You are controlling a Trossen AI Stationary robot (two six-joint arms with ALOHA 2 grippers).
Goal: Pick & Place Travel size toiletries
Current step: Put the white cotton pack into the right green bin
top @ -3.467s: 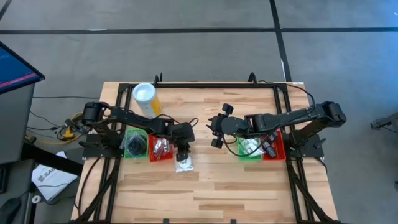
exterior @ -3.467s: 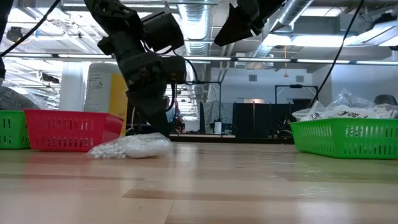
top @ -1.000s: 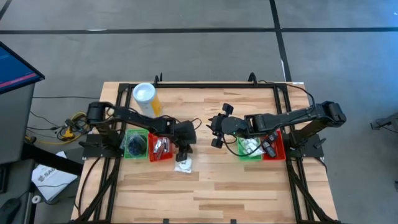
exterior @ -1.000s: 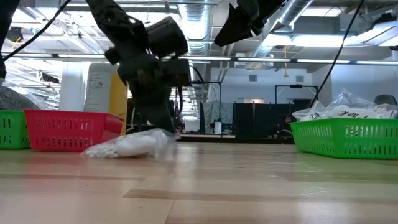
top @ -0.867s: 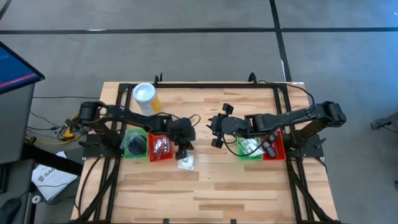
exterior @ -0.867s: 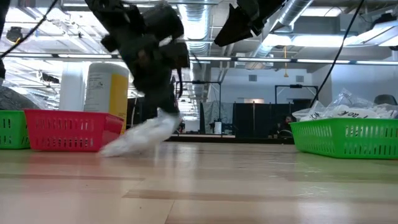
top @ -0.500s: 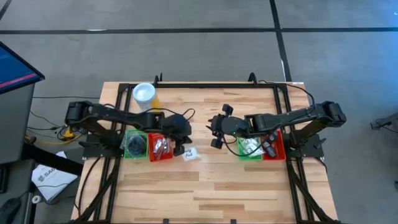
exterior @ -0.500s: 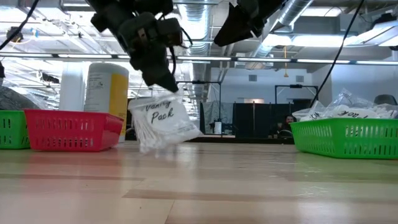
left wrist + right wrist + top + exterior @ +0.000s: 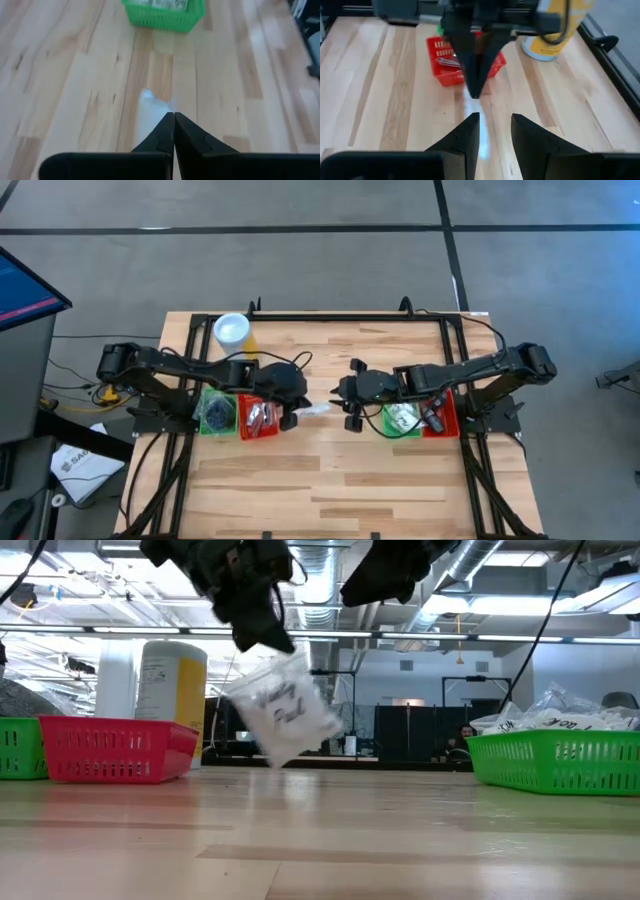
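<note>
A small clear sachet (image 9: 283, 712) with dark script printed on it hangs in the air above the middle of the wooden table (image 9: 330, 480), tilted, its lower end well clear of the boards. The left gripper (image 9: 303, 409) pinches its upper edge, fingers clenched tight on it. In the high view the sachet shows as a pale patch between the two grippers.

The right gripper (image 9: 349, 404) hovers just to the right of the sachet and points at it, its fingers (image 9: 468, 135) parted with a gap between them and nothing in that gap.

On the left side sit two small baskets side by side: a green tray (image 9: 201, 416) holding a black round disc (image 9: 219, 414), and a red tray (image 9: 243, 429) holding small silvery tubes (image 9: 262, 415). Behind them, toward the far left corner, stands a yellow cylinder (image 9: 233, 332) with a white top. On the right side sit another green basket (image 9: 390, 426) heaped with white sachets (image 9: 403, 415), and beside it a red basket (image 9: 450, 412) partly hidden under the right arm.

The near half of the table is bare wood from edge to edge. A black metal frame (image 9: 330, 315) runs along the far edge and down both sides.
</note>
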